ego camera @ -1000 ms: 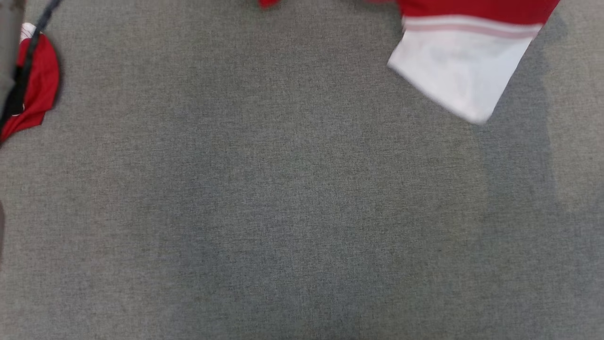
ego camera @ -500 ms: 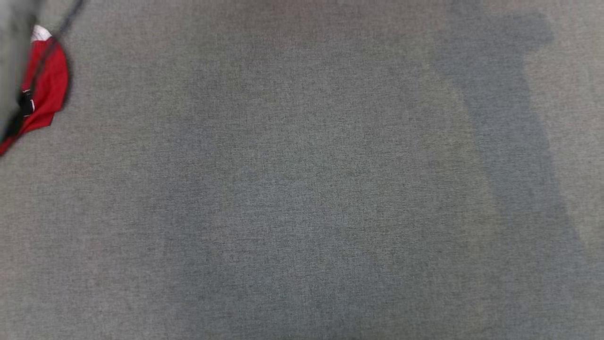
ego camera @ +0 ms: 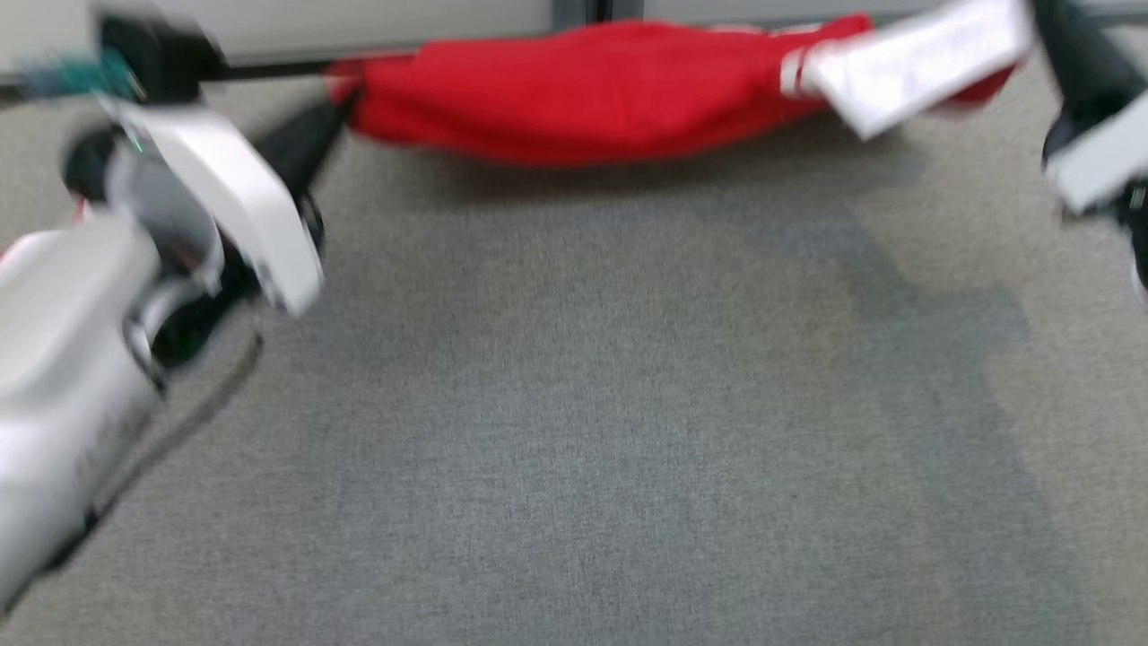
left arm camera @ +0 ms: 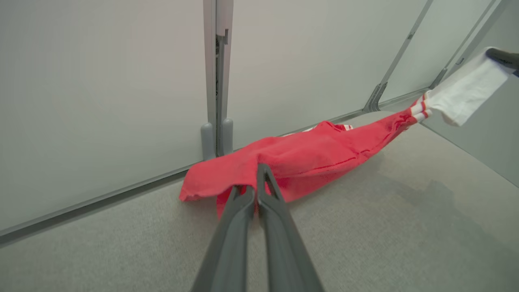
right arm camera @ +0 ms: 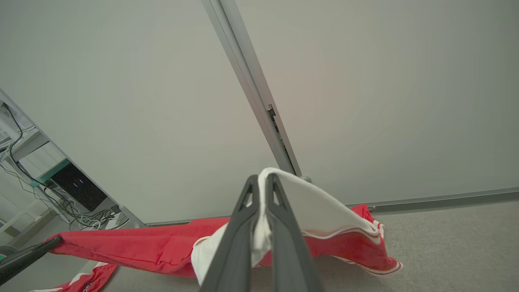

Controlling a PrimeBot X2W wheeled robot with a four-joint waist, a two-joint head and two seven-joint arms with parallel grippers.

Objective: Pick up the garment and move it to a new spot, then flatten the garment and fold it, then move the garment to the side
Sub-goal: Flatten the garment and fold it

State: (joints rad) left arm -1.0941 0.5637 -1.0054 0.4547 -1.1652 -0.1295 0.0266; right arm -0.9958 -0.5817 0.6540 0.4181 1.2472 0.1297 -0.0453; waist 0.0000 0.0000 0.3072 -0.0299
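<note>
I've got left gripper [left arm camera: 254,184] clamped on the soft red garment [ego camera: 583,90], right gripper [right arm camera: 262,182] pinching its white sleeve end; cloth sags hammock-shaped between them, over far grey woven surface [ego camera: 574,431]

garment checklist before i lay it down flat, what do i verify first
1. Left gripper shut on the red edge of the garment: ok.
2. Right gripper shut on the white sleeve: ok.
3. Garment spread between the two grippers: ok, though the middle sags.
4. Sagging middle off the grey surface: cannot tell.
5. Gap to the wall panel: cannot tell, the garment hangs close to it.
6. Head view sharp enough to aim by: not ok, blurred.
</note>
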